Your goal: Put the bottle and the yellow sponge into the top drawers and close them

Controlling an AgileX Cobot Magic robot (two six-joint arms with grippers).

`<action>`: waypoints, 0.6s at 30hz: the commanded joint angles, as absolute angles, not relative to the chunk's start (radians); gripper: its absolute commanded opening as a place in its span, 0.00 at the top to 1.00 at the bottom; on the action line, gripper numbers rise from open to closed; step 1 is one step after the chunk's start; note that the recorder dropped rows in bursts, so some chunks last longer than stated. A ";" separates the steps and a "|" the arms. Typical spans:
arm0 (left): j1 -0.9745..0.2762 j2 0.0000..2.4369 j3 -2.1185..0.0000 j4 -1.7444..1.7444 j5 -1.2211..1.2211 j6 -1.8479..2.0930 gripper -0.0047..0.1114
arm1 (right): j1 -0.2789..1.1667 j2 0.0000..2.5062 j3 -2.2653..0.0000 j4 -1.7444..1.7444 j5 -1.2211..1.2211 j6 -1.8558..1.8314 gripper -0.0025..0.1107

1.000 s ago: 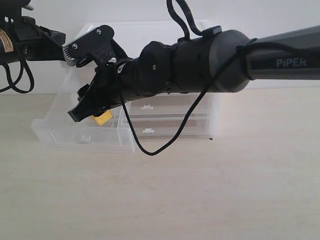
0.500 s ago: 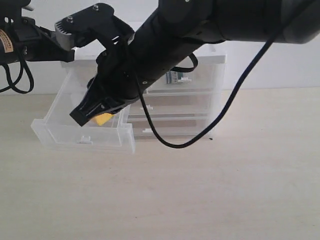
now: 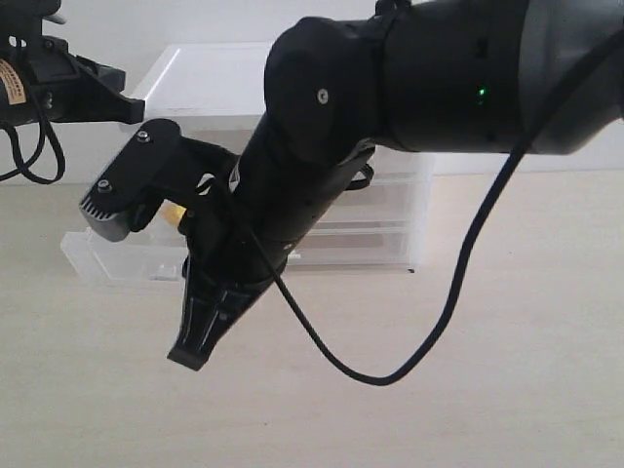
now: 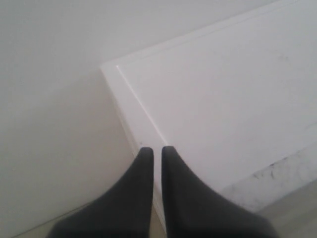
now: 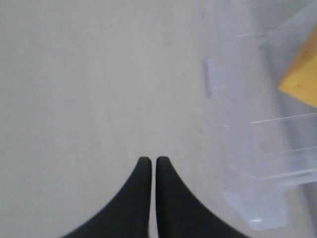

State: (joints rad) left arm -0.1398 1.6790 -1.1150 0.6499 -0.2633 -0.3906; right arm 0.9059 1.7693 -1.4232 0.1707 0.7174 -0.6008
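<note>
The yellow sponge [image 5: 300, 84] lies inside the pulled-out left top drawer [image 5: 267, 163]; in the exterior view only a sliver of the sponge [image 3: 174, 212] shows behind the arm. My right gripper [image 5: 150, 159] is shut with nothing in it. It points down at the table in front of that drawer [image 3: 102, 261], with its tip [image 3: 190, 353] clear of the drawer front. My left gripper [image 4: 153, 148] is shut and empty, hovering over a corner of the white cabinet top [image 4: 223, 89]. The bottle and the right top drawer are hidden behind the right arm.
The right arm [image 3: 390, 88] fills the middle of the exterior view and covers most of the cabinet [image 3: 400, 244]. A loose black cable [image 3: 390, 375] hangs from it in a loop above the table. The drawer's small handle [image 5: 207, 77] faces the right gripper. The left arm [image 3: 58, 83] stays at the far left.
My right gripper has come out of the open left drawer and swung down in front of it. The sponge stays in the drawer. The left arm has not moved.
</note>
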 commanded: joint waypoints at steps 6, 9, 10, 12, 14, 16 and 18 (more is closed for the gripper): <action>-0.138 1.681 -1.122 0.646 -0.254 -0.389 0.92 | 0.896 1.819 -1.416 -0.017 0.633 -0.446 0.98; -0.138 1.681 -1.122 0.646 -0.254 -0.389 0.92 | 0.887 1.840 -1.416 -0.053 0.627 -0.423 0.98; -0.138 1.681 -1.122 0.646 -0.254 -0.389 0.92 | 0.877 1.842 -1.416 -0.064 0.620 -0.403 0.98; -0.138 1.681 -1.122 0.646 -0.254 -0.389 0.92 | 0.868 1.842 -1.418 -0.100 0.603 -0.356 0.98; -0.138 1.681 -1.122 0.646 -0.254 -0.389 0.92 | 0.850 1.839 -1.418 -0.138 0.580 -0.299 0.98; -0.138 1.681 -1.122 0.646 -0.254 -0.389 0.92 | 0.833 1.836 -1.418 -0.147 0.563 -0.271 0.98; -0.138 1.681 -1.122 0.646 -0.254 -0.389 0.92 | 0.824 1.836 -1.418 -0.139 0.563 -0.271 0.98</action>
